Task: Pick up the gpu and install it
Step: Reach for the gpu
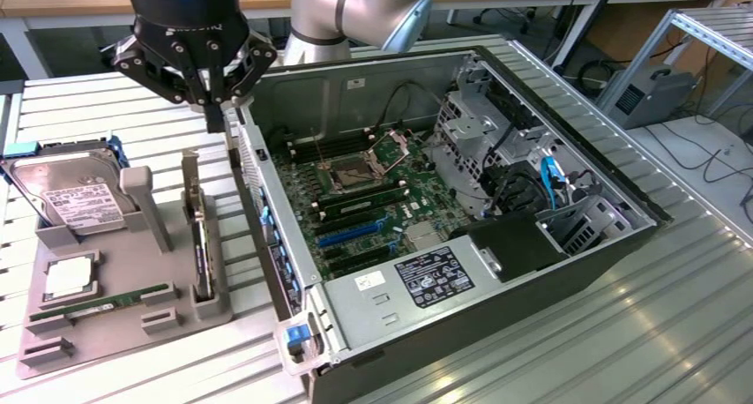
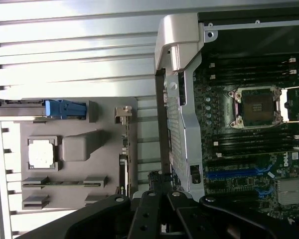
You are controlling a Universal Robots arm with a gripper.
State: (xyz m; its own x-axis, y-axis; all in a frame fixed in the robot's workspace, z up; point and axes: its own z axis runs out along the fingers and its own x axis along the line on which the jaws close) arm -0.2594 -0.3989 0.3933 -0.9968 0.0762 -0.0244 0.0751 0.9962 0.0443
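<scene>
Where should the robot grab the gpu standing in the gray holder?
By its top edge, coming straight down. The gpu stands on edge in a slot of the gray holder, so probably only that thin upper edge is free to pinch.

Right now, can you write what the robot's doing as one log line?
gripper: shut, nothing held | gpu: on edge in gray tray, not picked up | where: gripper above computer case wall beside tray

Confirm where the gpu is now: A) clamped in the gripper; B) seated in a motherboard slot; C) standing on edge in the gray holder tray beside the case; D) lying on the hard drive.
C: the gpu stands on edge in the gray holder tray, while the shut gripper hangs empty above the case wall.
</scene>
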